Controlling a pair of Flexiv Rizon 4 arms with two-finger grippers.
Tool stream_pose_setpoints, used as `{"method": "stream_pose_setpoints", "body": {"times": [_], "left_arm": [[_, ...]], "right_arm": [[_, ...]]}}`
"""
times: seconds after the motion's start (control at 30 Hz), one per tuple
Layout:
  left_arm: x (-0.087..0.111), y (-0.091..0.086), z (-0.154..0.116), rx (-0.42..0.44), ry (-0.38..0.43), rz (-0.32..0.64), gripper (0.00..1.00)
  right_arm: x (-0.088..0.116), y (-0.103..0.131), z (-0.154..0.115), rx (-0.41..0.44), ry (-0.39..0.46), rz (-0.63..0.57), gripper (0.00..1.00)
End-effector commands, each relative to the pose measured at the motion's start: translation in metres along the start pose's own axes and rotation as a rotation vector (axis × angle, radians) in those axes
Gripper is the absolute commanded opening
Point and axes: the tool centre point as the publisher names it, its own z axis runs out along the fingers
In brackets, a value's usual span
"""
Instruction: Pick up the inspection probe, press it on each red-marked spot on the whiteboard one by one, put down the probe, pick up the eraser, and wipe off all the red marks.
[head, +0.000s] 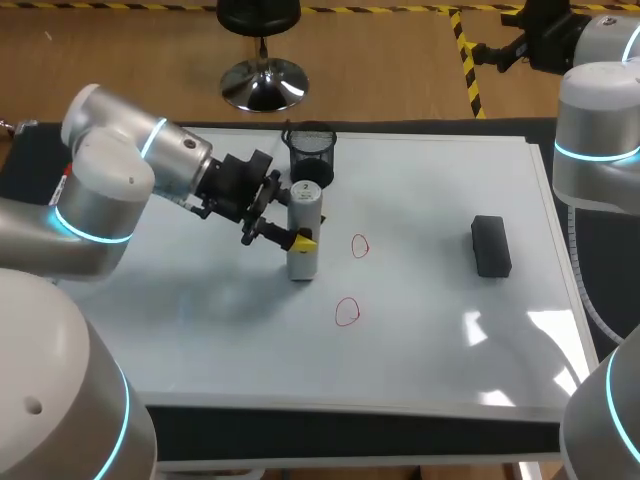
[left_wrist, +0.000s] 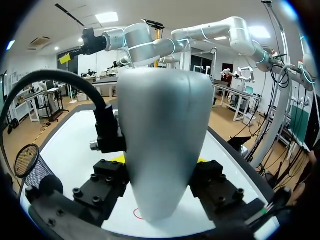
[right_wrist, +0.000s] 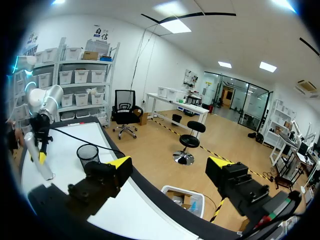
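Observation:
The inspection probe (head: 303, 225), a pale grey cylinder, is held upright a little above the whiteboard (head: 430, 330), with my left gripper (head: 300, 240) shut on it from the left side. Its lower end is just left of the upper red mark (head: 360, 245); a second red mark (head: 346, 312) lies nearer the front. In the left wrist view the probe (left_wrist: 165, 145) fills the space between the yellow fingertips (left_wrist: 118, 159), and a red mark (left_wrist: 137, 215) shows by its lower end. The black eraser (head: 490, 246) lies on the right of the board. My right gripper (right_wrist: 170, 165) hangs open and empty beyond the board's far right corner.
A black mesh cup (head: 311, 151) stands at the board's far edge, just behind the probe, and also shows as the cup (right_wrist: 88, 153) in the right wrist view. My right arm (head: 597, 130) rises along the board's right edge.

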Motion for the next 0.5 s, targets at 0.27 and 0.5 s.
{"method": "stream_pose_setpoints", "body": {"times": [0.27, 0.5], "left_arm": [[0.0071, 0.0247, 0.005, -0.007, -0.016, -0.004, 0.0], [0.0062, 0.0246, 0.0044, -0.006, -0.017, -0.003, 0.0]], "right_arm": [[0.0, 0.0, 0.0, 0.0, 0.0, 0.0, 1.0], [0.0, 0.0, 0.0, 0.0, 0.0, 0.0, 1.0]]}}
